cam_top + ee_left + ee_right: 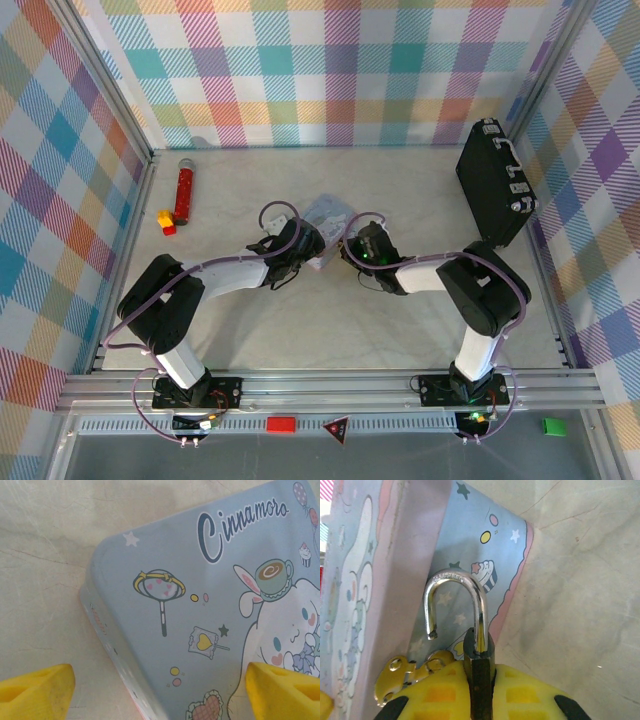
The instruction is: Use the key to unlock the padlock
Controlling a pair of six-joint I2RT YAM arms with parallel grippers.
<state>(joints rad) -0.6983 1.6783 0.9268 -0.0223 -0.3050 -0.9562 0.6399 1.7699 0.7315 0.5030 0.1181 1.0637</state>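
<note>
Right gripper (480, 682) tight around padlock (479, 652), shackle (454, 578) open; left gripper (160, 690) wide apart over box (200, 605)

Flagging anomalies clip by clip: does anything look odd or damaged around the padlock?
Nothing looks damaged. The padlock in the right gripper has its shackle open, with the free end hanging clear of the gold hasp.

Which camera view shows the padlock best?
The right wrist view: the padlock, shackle open, sits close up in the right hand. In the top view that hand covers it. The left wrist view looks at the box lid.
</note>
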